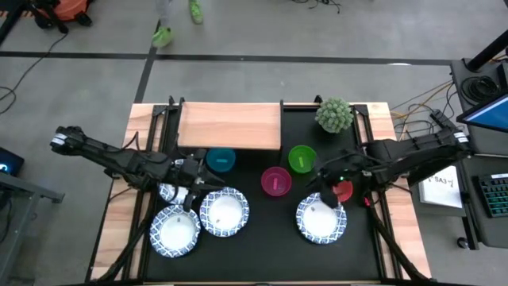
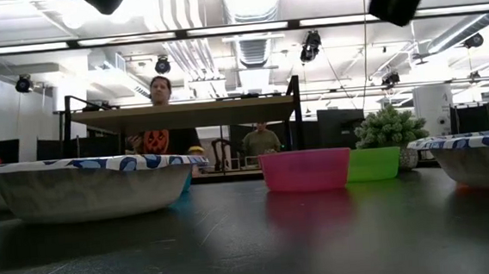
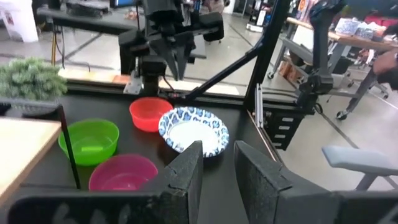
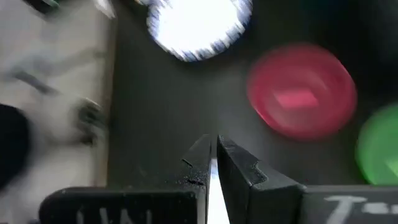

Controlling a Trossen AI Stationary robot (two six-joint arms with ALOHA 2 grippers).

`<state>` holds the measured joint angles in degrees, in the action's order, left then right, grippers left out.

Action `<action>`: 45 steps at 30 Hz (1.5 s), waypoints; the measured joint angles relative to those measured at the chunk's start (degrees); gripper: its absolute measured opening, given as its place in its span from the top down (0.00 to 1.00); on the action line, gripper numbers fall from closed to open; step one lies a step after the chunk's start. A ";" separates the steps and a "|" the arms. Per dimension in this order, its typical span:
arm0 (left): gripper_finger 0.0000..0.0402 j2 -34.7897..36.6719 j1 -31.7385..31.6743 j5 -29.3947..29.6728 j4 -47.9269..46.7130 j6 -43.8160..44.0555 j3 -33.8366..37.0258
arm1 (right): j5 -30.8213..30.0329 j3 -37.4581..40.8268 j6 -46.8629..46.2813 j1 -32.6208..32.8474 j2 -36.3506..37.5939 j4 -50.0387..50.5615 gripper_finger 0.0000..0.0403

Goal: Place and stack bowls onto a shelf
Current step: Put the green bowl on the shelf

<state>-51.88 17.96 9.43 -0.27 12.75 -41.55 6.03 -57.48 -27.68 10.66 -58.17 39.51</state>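
Above red bowl (image 1: 343,191) — right end effector (image 1: 325,193), fingers nearly closed, empty

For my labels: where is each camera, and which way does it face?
High: overhead, straight down on the shelf; both arms.
Low: table height, facing the shelf; arm parts above.
Left wrist: behind the open left gripper, facing the right arm.
Right wrist: above the shut right gripper, looking down.
Both wrists share the red bowl.

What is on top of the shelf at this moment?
The shelf is bare wood; no bowl on it. The teal bowl sits on the table beside its front edge. Underneath is hidden.
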 joint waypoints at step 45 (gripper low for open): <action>0.81 -0.55 0.02 0.02 -1.05 1.69 0.88 | -8.43 -5.81 13.78 -0.69 -21.28 0.46 0.96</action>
<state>-52.42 17.98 9.45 -1.32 14.44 -40.66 -2.41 -63.30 -13.90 9.96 -79.45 39.97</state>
